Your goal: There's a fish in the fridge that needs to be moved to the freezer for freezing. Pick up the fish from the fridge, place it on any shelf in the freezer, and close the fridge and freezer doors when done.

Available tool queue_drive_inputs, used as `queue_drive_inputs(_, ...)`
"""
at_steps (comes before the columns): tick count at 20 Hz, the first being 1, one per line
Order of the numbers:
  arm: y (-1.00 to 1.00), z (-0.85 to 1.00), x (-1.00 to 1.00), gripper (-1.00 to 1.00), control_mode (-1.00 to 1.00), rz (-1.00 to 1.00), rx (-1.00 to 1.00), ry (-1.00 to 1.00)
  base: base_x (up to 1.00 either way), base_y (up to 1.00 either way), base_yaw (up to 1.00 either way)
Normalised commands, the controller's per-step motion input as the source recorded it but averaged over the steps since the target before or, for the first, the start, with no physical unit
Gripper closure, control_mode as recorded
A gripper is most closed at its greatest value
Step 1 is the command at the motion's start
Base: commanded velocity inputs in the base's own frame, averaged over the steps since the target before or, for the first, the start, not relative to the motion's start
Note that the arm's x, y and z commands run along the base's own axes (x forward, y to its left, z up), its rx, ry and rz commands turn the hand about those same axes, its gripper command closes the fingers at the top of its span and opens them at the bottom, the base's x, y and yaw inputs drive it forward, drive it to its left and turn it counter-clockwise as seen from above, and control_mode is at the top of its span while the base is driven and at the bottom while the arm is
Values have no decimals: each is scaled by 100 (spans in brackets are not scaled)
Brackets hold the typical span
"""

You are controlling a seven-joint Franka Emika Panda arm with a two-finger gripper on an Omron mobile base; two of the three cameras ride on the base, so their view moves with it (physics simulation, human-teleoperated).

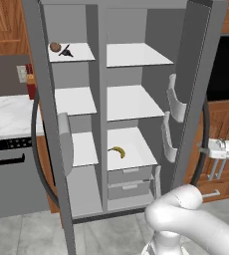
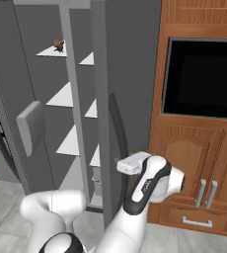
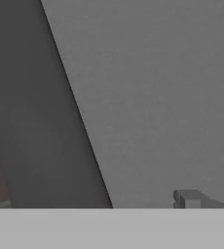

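Closing the fridge door [image 2: 130, 99] looks like the step in hand, with the fish [image 1: 65, 51] on the freezer shelf [image 1: 72, 53]; the gripper [image 3: 189, 199], fingers spread and empty, must push it shut.

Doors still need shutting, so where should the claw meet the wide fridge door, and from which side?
Push the fridge door's flat grey outer face from behind it, rather than gripping. The open claw is already behind it, and the inner side carries protruding bins.
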Motion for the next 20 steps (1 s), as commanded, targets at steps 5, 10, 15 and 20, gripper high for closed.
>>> queue_drive_inputs(5, 100, -5, 47, -100, -100, -7, 0, 8, 0, 0, 0)
queue_drive_inputs(10, 83, 0, 51, -100, -100, -7, 0, 6, 0, 0, 0)
queue_drive_inputs(15, 58, 0, 42, -100, -100, -11, -2, 0, 0, 0, 0)
queue_drive_inputs(20, 52, 0, 51, -100, -100, -16, -5, 0, 0, 0, 0)
